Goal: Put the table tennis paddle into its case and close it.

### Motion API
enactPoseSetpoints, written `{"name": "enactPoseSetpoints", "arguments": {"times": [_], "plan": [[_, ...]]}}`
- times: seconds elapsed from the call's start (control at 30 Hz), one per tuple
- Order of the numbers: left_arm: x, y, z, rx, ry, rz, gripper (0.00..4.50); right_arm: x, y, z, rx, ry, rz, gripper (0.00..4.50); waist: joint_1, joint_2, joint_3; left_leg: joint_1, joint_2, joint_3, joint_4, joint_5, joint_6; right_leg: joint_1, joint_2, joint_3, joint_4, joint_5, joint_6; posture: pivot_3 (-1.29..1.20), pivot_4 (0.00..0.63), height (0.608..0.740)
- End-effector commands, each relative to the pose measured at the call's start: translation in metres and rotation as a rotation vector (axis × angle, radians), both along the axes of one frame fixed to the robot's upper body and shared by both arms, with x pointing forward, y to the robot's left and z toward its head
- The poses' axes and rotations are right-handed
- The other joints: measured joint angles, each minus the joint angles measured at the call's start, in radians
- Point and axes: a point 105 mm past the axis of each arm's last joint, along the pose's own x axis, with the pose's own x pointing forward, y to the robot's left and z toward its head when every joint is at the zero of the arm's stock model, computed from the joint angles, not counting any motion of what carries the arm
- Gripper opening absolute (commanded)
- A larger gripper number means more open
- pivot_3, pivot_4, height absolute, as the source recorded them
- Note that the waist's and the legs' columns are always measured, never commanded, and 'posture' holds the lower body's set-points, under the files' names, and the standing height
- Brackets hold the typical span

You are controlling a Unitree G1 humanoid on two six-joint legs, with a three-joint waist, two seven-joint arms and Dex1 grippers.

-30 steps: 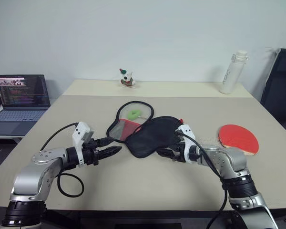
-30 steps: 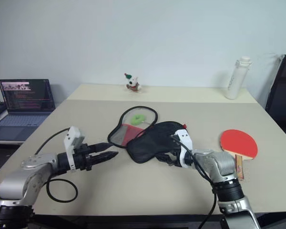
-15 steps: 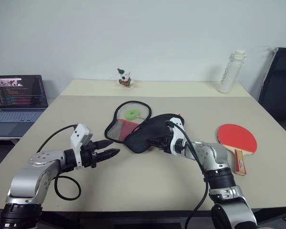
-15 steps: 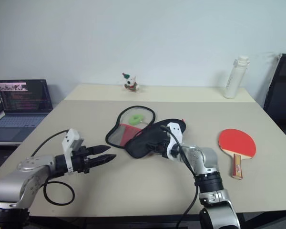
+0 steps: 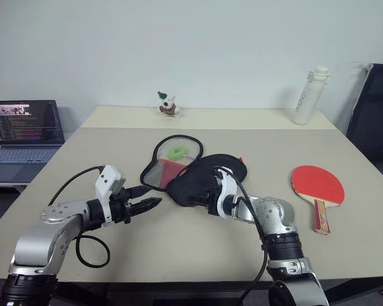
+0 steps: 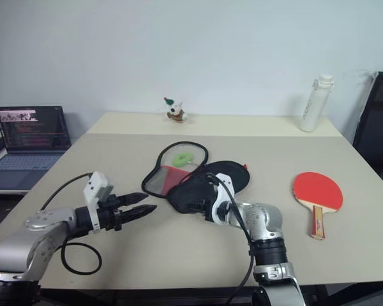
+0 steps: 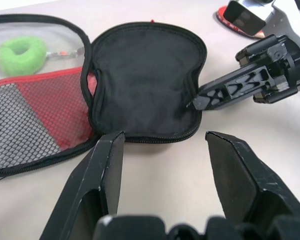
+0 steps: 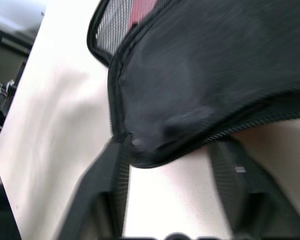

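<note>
While I look down over both arms, my left hand (image 5: 154, 203) sits nearest, hovering low over the counter (image 5: 198, 248) with its two black fingers apart and nothing between them; in its wrist view the near zip edge of the case (image 7: 145, 80) lies just past the fingertips. My right hand (image 5: 201, 194) is at the near edge of the case's black flap. Its wrist view is smeared, and the flap's rim hangs between the two fingers (image 8: 112, 170), which stand apart around it; I think they are at the fabric, but I cannot tell whether they are pinching it. From the head camera the fingertips are lost against the black cloth.

The case lies open near the counter's middle, black half toward me and the red half with its mesh pocket (image 7: 25, 125) folded out to my left. A green ring (image 5: 177, 152) rests in the far part of that half; the cord it hangs on is too thin to follow.

Off to my right, well apart from the case, the table tennis paddle (image 5: 316, 185) lies flat, red face up, handle toward me.

Farther back stand a small toy figure (image 5: 168, 104) and a white bottle (image 5: 308, 95). A laptop (image 5: 22, 131) sits beyond the counter's left edge, partly cut off, and a dark chair (image 5: 375, 115) is cropped at the right.
</note>
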Motion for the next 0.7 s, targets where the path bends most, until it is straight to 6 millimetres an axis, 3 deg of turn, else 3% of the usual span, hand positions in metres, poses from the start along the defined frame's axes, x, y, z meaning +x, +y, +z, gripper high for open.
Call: {"name": "enactPoseSetpoints", "arguments": {"times": [0.03, 0.1, 0.4, 0.53, 0.7], "plan": [[-0.003, -0.005, 0.015, -0.01, -0.066, -0.011, 2.82, -0.003, 0.015, 0.012, 0.09, -0.001, 0.005, 0.71, 0.0, 0.0, 0.0, 0.0, 0.0, 0.0, 0.0, 0.0, 0.0, 0.0, 0.0, 0.0, 0.0, 0.0, 0.0, 0.0, 0.15, 0.74], [-0.003, -0.005, 0.015, -0.012, -0.066, -0.006, 2.82, -0.001, 0.013, 0.012, 0.092, 0.004, -0.007, 0.02, 0.0, 0.0, 0.0, 0.0, 0.0, 0.0, 0.0, 0.0, 0.0, 0.0, 0.0, 0.0, 0.0, 0.0, 0.0, 0.0, 0.15, 0.74], [-0.01, -0.008, 0.014, -0.015, -0.05, -0.034, 2.82, -0.001, 0.004, 0.009, 0.09, 0.033, -0.012, 0.02, -0.001, 0.0, 0.0, 0.0, 0.0, 0.0, 0.0, 0.0, 0.0, 0.0, 0.0, 0.0, 0.0, 0.0, 0.0, 0.0, 0.15, 0.74], [-0.02, -0.014, 0.011, -0.009, -0.029, -0.084, 2.82, -0.003, -0.011, 0.007, 0.055, 0.049, 0.014, 0.02, -0.001, 0.0, 0.0, 0.0, 0.0, 0.0, -0.001, 0.0, -0.001, 0.0, 0.0, 0.0, 0.0, 0.0, 0.0, 0.0, 0.15, 0.74], [-0.021, -0.023, 0.017, -0.033, -0.059, -0.099, 2.82, 0.003, -0.055, 0.008, -0.058, 0.037, 0.029, 0.02, 0.006, 0.0, 0.0, 0.0, -0.001, 0.0, 0.0, -0.001, 0.002, 0.001, -0.001, 0.0, -0.001, 0.0, 0.0, 0.0, 0.15, 0.74]]}}
